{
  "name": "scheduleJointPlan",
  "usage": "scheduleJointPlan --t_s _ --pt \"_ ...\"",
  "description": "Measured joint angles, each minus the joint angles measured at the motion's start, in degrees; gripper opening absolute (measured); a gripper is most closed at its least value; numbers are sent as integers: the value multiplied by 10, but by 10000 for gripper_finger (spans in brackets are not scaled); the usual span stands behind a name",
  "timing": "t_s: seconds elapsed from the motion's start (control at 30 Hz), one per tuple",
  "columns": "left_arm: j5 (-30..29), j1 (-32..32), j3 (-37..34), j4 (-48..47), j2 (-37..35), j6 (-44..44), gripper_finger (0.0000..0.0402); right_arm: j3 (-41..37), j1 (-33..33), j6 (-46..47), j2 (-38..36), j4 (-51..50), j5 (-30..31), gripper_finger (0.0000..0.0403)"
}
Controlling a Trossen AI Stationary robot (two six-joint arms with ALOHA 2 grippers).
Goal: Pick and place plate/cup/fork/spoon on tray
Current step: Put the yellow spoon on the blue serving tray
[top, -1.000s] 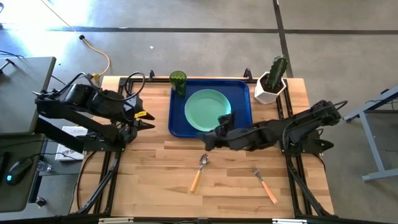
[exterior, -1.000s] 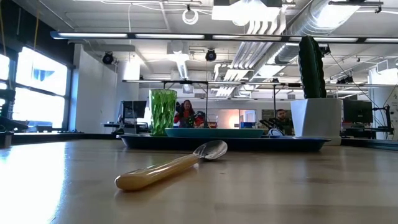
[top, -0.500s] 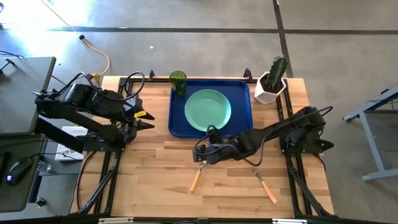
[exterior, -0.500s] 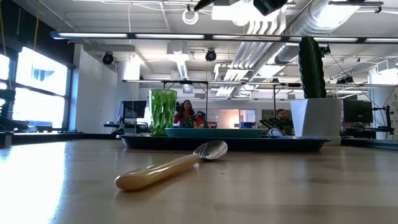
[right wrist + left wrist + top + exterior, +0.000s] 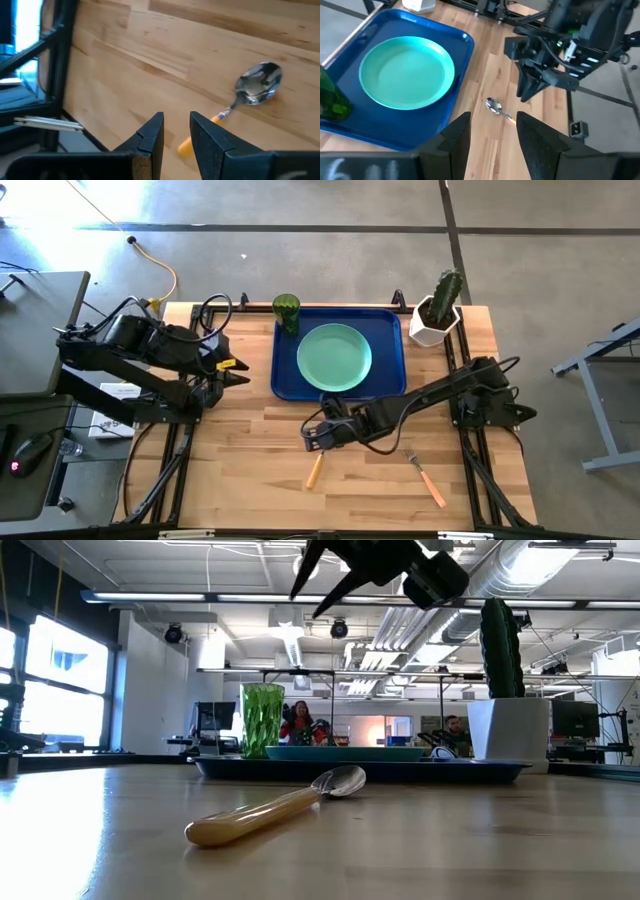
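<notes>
The spoon [image 5: 275, 808] lies on the bare table in front of the tray [image 5: 285, 382], its bowl toward the tray. Only its handle [image 5: 314, 472] shows in the high view. My right gripper [image 5: 310, 438] hovers open above the spoon [image 5: 252, 87], touching nothing. It shows high in the low view [image 5: 315, 585]. The mint plate [image 5: 334, 357] lies on the tray. The green cup [image 5: 287, 310] stands at the tray's far left corner. The fork [image 5: 425, 477] lies near the table's near right. My left gripper [image 5: 240, 373] waits open at the left.
A white pot with a cactus [image 5: 437, 315] stands just off the tray's far right corner. Bare wood lies between the spoon and the fork and along the near edge. People sit in the room behind the table [image 5: 300, 722].
My right gripper has gone from the tray's near edge toward the table's near left, over the spoon's bowl, and has come down into the top of the low view. The spoon has not moved.
</notes>
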Motion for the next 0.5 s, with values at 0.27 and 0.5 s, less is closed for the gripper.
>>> scheduleJointPlan --t_s 0.27,0.5 --pt "-11 0 0 0 1 -2 147 0 -13 35 13 -21 -35 85" --pt "-12 0 0 0 1 -1 147 0 -8 72 26 -44 -37 85"
